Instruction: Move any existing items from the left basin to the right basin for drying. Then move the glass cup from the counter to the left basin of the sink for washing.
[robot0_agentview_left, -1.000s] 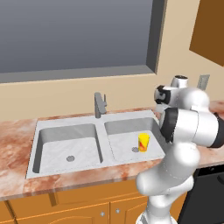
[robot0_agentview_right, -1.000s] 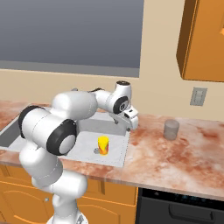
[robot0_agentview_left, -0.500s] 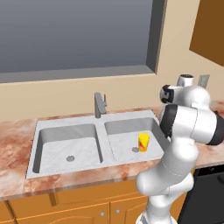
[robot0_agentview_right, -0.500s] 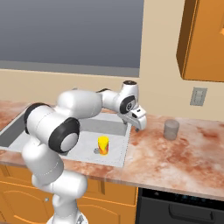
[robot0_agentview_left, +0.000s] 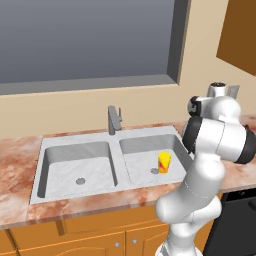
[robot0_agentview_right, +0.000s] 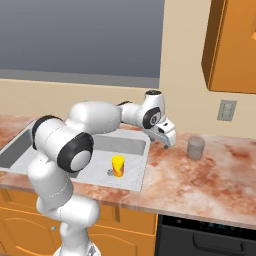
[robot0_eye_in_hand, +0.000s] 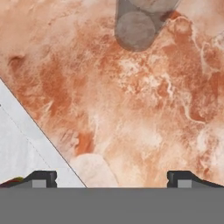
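The yellow cup (robot0_agentview_left: 163, 163) (robot0_agentview_right: 118, 166) with its red mark stands upright in the right basin (robot0_agentview_left: 142, 165), near the drain. The left basin (robot0_agentview_left: 75, 167) holds nothing but its drain. The glass cup (robot0_agentview_right: 195, 148) (robot0_eye_in_hand: 138, 22), grey and see-through, stands on the marbled counter (robot0_agentview_right: 200, 180) to the right of the sink (robot0_agentview_left: 37, 192). My gripper (robot0_agentview_right: 167, 141) (robot0_eye_in_hand: 111, 179) hangs open over the counter between the sink's right rim (robot0_eye_in_hand: 26, 144) and the glass cup, a short way from the cup. Nothing is between its fingertips (robot0_eye_in_hand: 41, 178).
A grey tap (robot0_agentview_left: 114, 120) rises behind the divider, under a wide window. A wall socket (robot0_agentview_right: 227, 110) and an orange wall cabinet (robot0_agentview_right: 232, 45) are above the counter's right end. A dark appliance front (robot0_agentview_right: 205, 240) sits below it. Bare counter (robot0_eye_in_hand: 144, 113) lies under the hand.
My arm has swung right, from above the right basin out over the counter toward the glass cup. The gripper stayed open. The yellow cup has not moved.
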